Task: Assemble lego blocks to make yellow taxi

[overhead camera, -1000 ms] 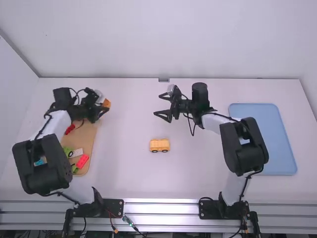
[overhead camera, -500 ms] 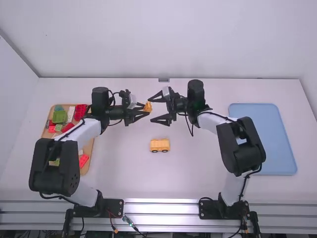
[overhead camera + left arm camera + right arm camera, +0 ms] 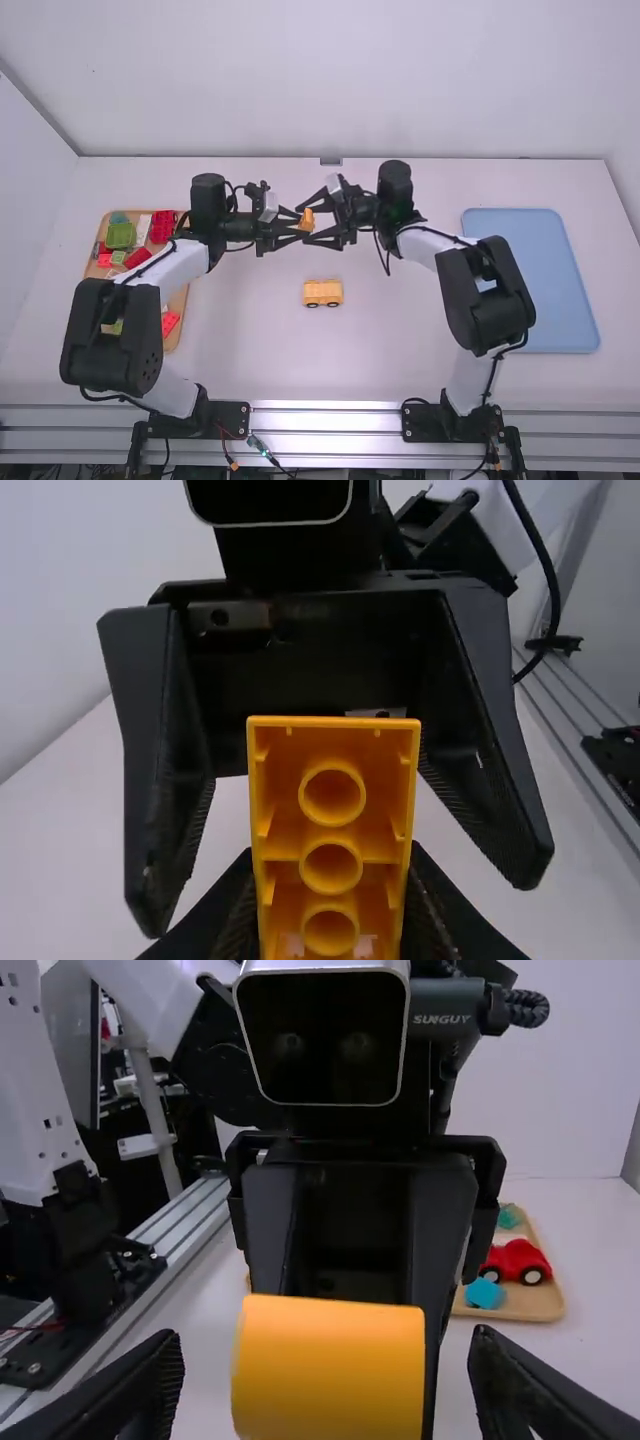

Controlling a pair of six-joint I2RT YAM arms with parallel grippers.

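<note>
My left gripper (image 3: 300, 227) grasps a yellow brick (image 3: 330, 1370) — my right gripper (image 3: 304, 223) stands spread around it. The wheeled yellow block (image 3: 322, 291) rests on the table (image 3: 260, 350), nearer my arms' bases.

Plain pale walls (image 3: 330, 80) rise behind and left of a white table (image 3: 390, 350) under even light.

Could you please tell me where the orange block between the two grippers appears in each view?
High view: the block is just above and left of the picture's centre.
Left wrist view: the block is in the lower middle, its hollow side with three round tubes showing.
Right wrist view: the block is at bottom centre, a smooth side showing.
Shared landmark: the right gripper, its open fingers either side of the block.
</note>
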